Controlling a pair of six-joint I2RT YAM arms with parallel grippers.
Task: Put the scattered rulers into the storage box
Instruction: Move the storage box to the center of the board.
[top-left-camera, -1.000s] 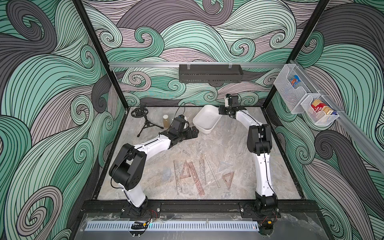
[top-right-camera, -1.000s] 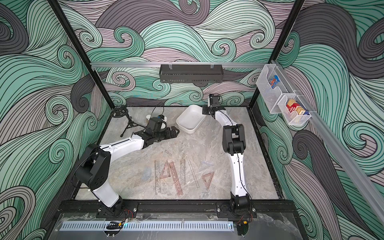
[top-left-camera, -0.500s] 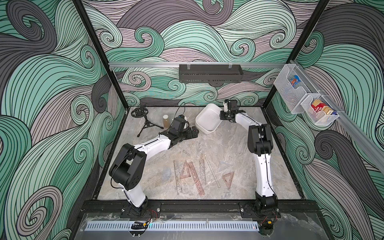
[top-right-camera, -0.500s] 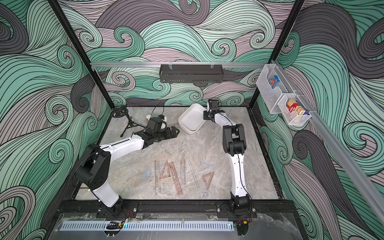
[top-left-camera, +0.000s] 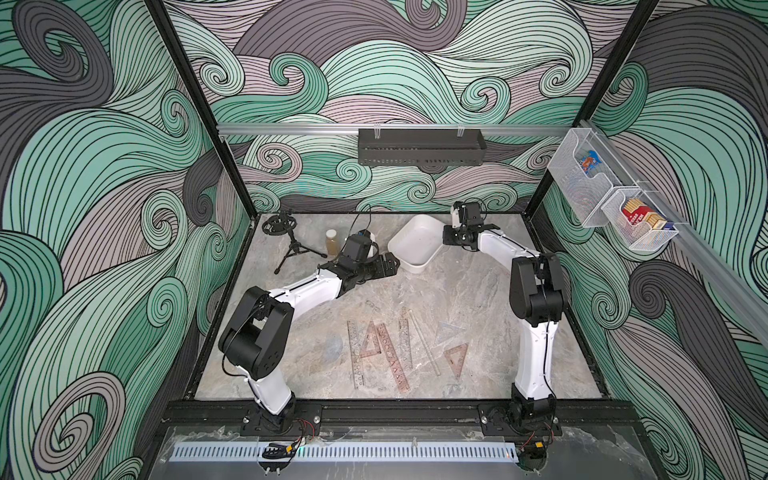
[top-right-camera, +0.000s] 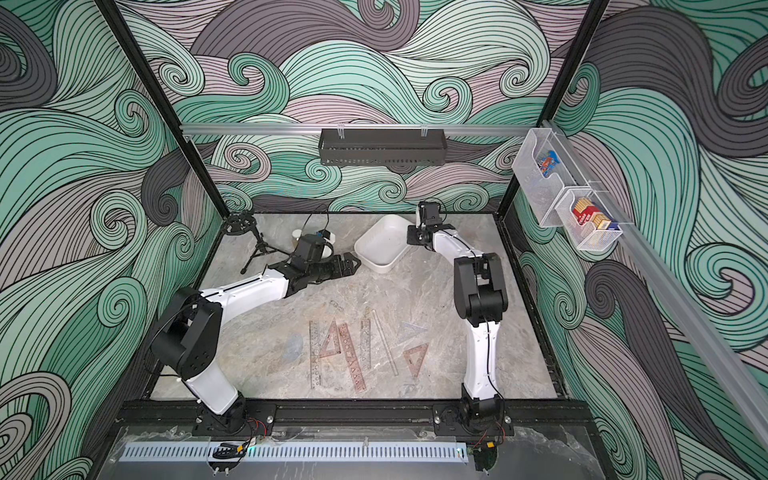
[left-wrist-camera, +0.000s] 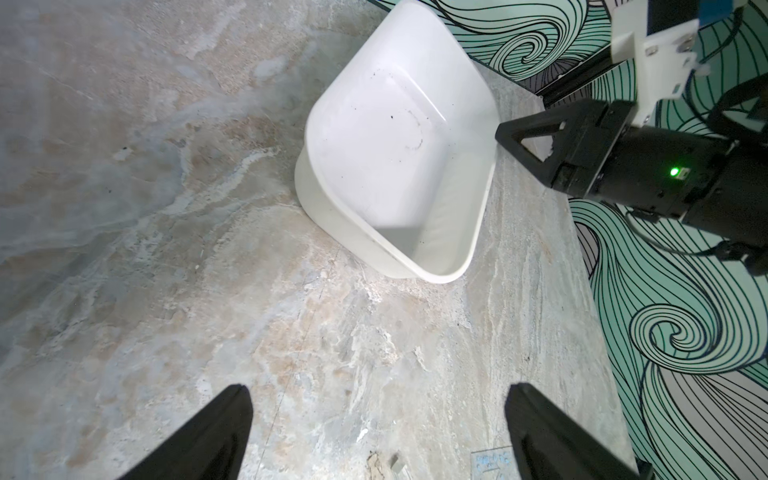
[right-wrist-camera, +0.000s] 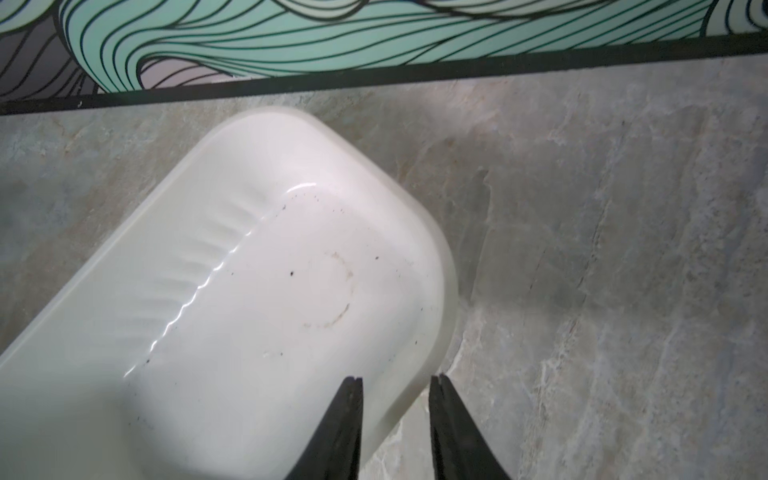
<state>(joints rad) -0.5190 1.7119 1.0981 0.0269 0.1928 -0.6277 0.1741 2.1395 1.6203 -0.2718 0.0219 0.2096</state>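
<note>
The right pincer (right-wrist-camera: 395, 377) had dropped onto the storage box (top-left-camera: 409, 266) and narrowed, one finger inside the rim, one outside; clamped or not, I couldn't tell. Marbled grey surface (top-left-camera: 457, 299), wave-patterned walls (top-left-camera: 374, 75) all round. The left pincer (left-wrist-camera: 376, 386) gaped wide near the box. The scattered rulers (top-left-camera: 376, 345) lay on the surface's near half, well apart from it.

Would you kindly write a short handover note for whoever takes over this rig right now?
Left tool: open, empty, over the table beside the storage box.
Right tool: closed on the storage box rim, box flat on the table.
Rulers: lying flat on the table nearer the arm bases, none in the box.
Done: nothing stowed.
To do: settle the box, then load every ruler.
</note>
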